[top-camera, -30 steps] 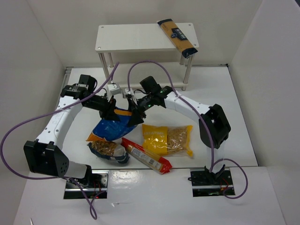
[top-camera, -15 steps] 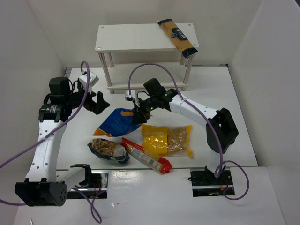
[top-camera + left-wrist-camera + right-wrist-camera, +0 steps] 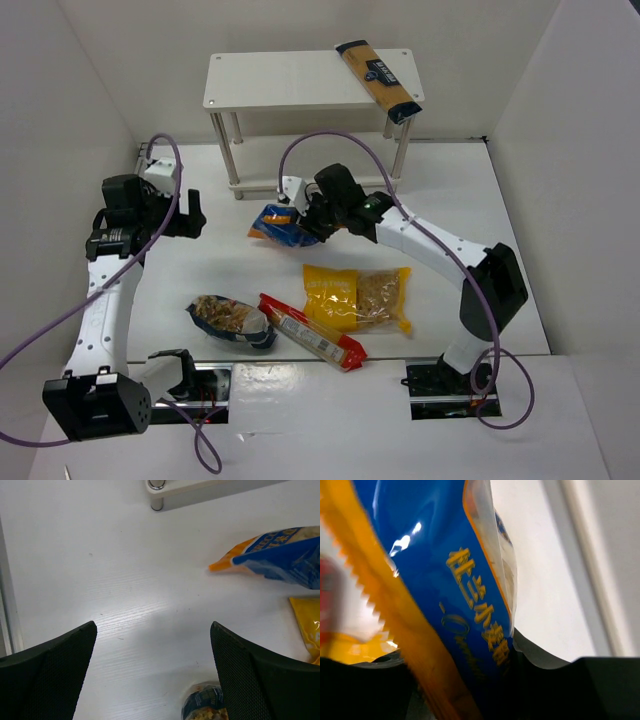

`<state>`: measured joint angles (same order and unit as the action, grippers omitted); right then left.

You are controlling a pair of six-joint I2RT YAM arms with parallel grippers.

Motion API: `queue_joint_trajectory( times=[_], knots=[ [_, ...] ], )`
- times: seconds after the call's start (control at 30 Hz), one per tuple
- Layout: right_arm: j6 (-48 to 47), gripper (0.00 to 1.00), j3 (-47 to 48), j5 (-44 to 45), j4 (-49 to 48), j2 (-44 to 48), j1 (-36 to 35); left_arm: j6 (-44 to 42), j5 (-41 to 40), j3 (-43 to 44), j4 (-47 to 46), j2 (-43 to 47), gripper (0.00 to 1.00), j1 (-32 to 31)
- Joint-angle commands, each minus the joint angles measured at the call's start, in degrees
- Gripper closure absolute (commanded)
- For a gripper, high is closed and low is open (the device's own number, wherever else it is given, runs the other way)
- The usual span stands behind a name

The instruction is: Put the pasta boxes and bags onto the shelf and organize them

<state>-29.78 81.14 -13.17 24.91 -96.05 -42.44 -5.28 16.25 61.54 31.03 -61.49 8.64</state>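
The shelf (image 3: pixel 300 85) stands beyond both grippers, with a tan packet (image 3: pixel 378 78) lying across the right end of its top board. The right gripper (image 3: pixel 308 222) pinches the blue bag (image 3: pixel 278 224) just short of the lower board; the yellow bag (image 3: pixel 355 298), red packet (image 3: pixel 312 332) and dark-blue bag (image 3: pixel 230 320) lie on the table (image 3: pixel 500 250) nearer the bases. The left gripper (image 3: pixel 193 215), jaws spread wide, hangs well left of the blue bag.

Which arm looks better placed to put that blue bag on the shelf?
The right. Its hand holds the blue bag close to the shelf. The left hand is open, empty and off to the side.
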Motion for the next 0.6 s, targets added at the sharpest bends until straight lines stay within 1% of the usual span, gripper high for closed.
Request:
queue_joint_trajectory(
  times=[0.0,0.17,0.2,0.23,0.3,0.33,0.47,0.57],
  knots=[
    [-2.47,1.00,-1.59,16.11,-10.57,6.92,-3.52,1.85,-2.72,-0.54,-3.42,0.06,0.00,0.23],
    [-5.54,1.00,-5.81,25.55,-13.83,10.79,-7.30,1.85,-4.47,-1.07,-4.04,0.59,0.00,0.23],
    [-6.16,1.00,-6.43,26.78,-14.61,11.49,-8.96,2.46,-5.00,-1.07,-4.04,0.59,0.00,0.23],
    [-6.69,1.00,-6.96,29.92,-14.62,12.02,-10.02,2.47,-5.00,-1.07,-4.04,0.59,0.00,0.23],
    [-8.88,1.00,-9.42,33.28,-16.81,13.95,-12.31,2.47,-5.52,-1.59,-4.57,0.59,0.00,0.23],
    [-9.67,1.00,-10.30,36.17,-17.43,14.48,-14.41,2.47,-5.53,-1.60,-4.57,0.59,0.00,0.23],
    [-11.88,1.00,-15.21,39.70,-19.80,15.81,-16.63,2.47,-6.58,-1.60,-4.57,0.59,0.00,0.23],
    [-13.20,1.00,-18.03,39.71,-21.21,15.81,-17.15,2.47,-6.58,-1.60,-4.57,0.59,0.00,0.23]
  ],
)
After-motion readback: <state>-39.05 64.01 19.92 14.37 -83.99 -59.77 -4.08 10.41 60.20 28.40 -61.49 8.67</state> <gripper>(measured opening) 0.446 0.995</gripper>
